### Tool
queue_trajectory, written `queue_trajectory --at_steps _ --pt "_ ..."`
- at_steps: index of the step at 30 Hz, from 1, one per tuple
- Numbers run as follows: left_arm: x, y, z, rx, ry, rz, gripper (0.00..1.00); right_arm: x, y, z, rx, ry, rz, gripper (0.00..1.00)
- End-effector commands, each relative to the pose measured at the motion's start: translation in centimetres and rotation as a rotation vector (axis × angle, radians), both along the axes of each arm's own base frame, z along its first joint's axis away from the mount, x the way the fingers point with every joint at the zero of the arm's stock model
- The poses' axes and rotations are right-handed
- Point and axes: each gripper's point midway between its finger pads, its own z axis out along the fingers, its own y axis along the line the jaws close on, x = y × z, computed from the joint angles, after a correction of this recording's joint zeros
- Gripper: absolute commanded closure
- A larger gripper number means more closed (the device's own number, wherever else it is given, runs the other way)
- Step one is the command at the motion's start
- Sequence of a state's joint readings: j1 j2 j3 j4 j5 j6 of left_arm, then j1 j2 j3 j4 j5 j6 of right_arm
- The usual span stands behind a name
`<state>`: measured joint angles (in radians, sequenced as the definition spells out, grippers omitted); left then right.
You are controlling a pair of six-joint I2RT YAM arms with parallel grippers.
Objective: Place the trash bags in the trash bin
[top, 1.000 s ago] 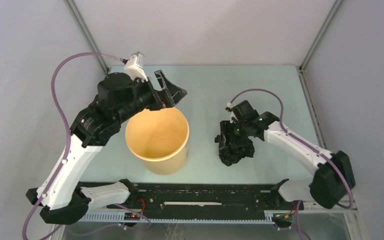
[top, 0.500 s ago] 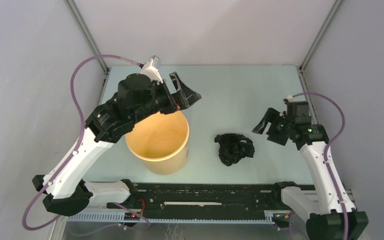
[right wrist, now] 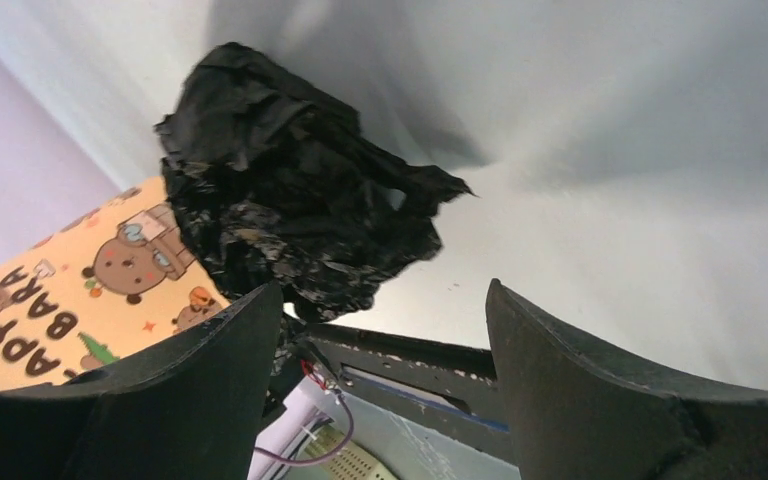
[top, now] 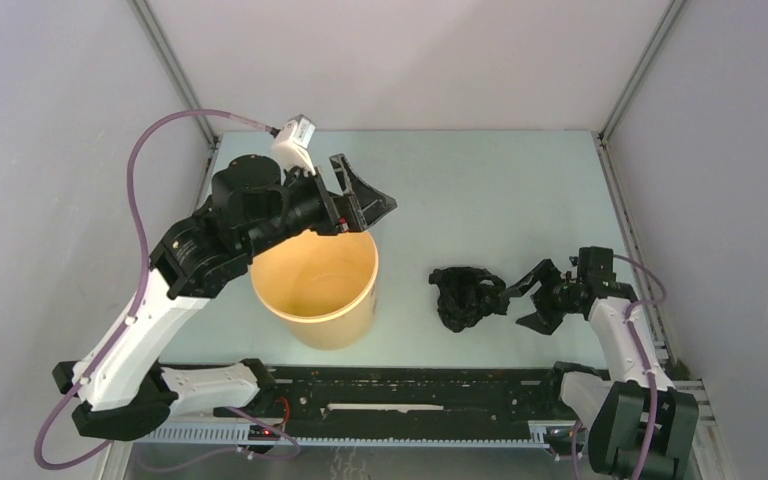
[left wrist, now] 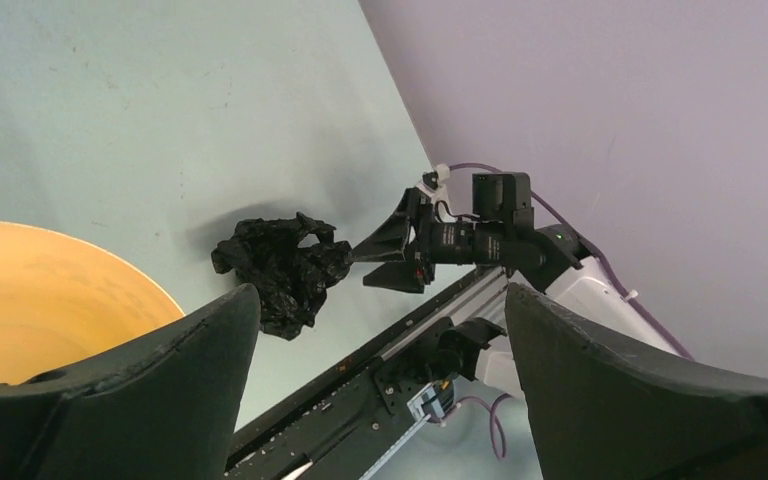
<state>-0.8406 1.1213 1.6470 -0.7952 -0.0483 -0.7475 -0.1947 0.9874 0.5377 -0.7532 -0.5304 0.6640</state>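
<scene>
While the black trash bag [top: 470, 297] lies as a crumpled wad on the table [top: 480, 190], just right of the yellow bin [top: 335, 325] and apart from it, neither arm holds it. The right arm reaches out low from its base, forearm close to the table. Its wrist is turned so that the right gripper [top: 522, 301] points left toward the bin, with the bag straight ahead of it. Its fingers are spread wide and released, with nothing between them. One fingertip comes up to the bag's right edge; whether it touches cannot be told. The left arm arches up from its base with the elbow bent, passing the bin's left side. The left gripper [top: 370, 197] hangs above the bin's far rim, pointing right, fingers spread wide and empty. The bin stands upright, mouth up.
</scene>
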Motion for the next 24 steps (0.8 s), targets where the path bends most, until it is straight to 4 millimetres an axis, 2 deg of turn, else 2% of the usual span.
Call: queue_trajectory --at_steps 1,7,10,13,16,19,22,24 --pt "-1.0 -0.5 0.7 0.037 -0.073 -0.100 0.03 2.9 1.8 1.7 0.130 -0.212 0.078 0.16" --pt "-1.1 0.0 0.3 0.091 -0.112 -0.113 0.02 4.5 2.4 0.4 0.139 -0.311 0.133 0.18" --pt "-1.0 0.3 -0.2 0.133 -0.125 -0.121 0.02 5.1 2.7 0.1 0.139 -0.341 0.174 0.26" --pt "-0.9 0.2 -0.5 0.167 -0.128 -0.137 0.02 5.3 3.4 -0.2 0.127 -0.364 0.224 0.42" --pt "-0.6 0.1 -0.8 0.243 -0.170 -0.176 0.01 5.9 4.2 0.1 0.113 -0.399 0.280 0.63" --pt "0.8 1.1 -1.4 0.377 -0.197 -0.148 0.00 6.3 5.1 1.4 0.057 -0.425 0.347 0.99" --pt "1.8 1.0 -1.9 0.452 -0.186 -0.141 0.00 6.0 6.9 3.9 -0.027 -0.505 0.475 1.00" --pt "1.9 0.2 -2.6 0.443 -0.166 -0.160 0.01 6.0 7.3 5.4 -0.137 -0.550 0.531 1.00"
